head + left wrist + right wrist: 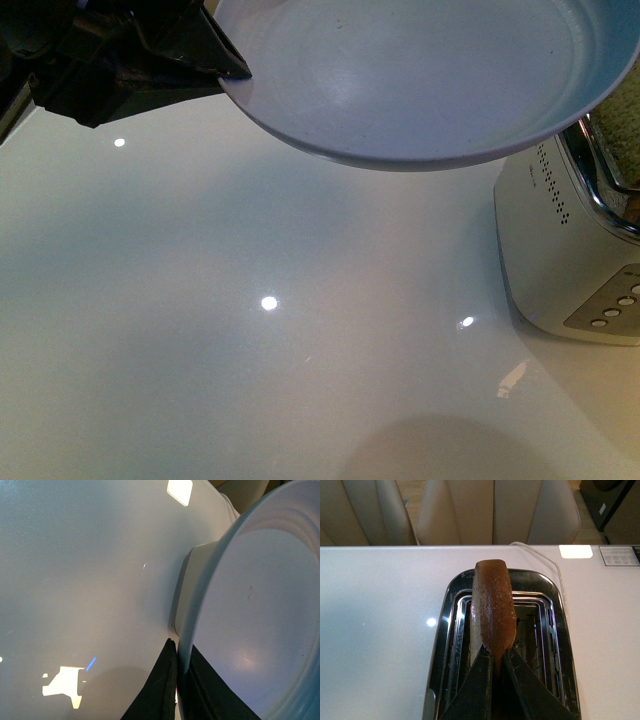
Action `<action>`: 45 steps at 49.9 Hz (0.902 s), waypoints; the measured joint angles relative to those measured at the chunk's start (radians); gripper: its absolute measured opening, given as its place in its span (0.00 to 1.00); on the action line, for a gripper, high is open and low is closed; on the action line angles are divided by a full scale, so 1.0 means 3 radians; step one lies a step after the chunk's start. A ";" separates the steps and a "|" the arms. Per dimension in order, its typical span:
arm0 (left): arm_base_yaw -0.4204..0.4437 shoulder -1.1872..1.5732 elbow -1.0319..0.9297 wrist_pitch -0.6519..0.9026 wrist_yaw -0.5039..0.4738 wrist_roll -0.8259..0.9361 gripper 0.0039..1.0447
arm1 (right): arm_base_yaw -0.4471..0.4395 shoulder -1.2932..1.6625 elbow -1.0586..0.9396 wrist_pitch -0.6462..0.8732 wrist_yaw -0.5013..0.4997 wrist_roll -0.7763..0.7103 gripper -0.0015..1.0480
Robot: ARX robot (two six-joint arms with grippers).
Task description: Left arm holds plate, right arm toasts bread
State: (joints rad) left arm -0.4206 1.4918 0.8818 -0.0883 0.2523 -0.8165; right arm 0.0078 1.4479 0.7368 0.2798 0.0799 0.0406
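Two grippers grasp: the left gripper [180,656] clamps the plate [420,85] by its rim above the counter [250,320]; the right gripper [493,661] pinches the bread [492,600] upright at the slot of the toaster [555,630].

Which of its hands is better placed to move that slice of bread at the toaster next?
The right hand: it is shut on the bread, upright in the slot of the toaster. The left hand is busy, clamped on the rim of the empty plate above the table.
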 joint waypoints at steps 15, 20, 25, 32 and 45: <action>0.0000 0.0000 0.0000 0.0000 0.0000 0.0000 0.03 | 0.0015 0.0270 -0.0100 0.0111 -0.0050 0.0088 0.03; 0.0000 0.0000 0.0000 0.0000 0.0000 0.0000 0.03 | 0.0018 0.0280 -0.0155 0.0122 -0.0074 0.0120 0.10; 0.0000 0.0000 0.0000 0.0000 0.0000 0.0000 0.03 | 0.0018 0.0257 -0.0221 0.0134 -0.0092 0.0139 0.25; 0.0000 0.0000 0.0000 0.0000 0.0000 0.0000 0.03 | -0.0008 0.0042 -0.0390 0.0128 -0.0107 0.0083 0.50; 0.0000 0.0000 0.0000 0.0000 0.0001 0.0000 0.03 | -0.0408 -0.1390 -0.0796 -0.0398 -0.0374 -0.0160 0.93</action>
State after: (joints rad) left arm -0.4206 1.4918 0.8818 -0.0883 0.2527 -0.8165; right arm -0.1146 1.0309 0.4980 0.1604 -0.0322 -0.0074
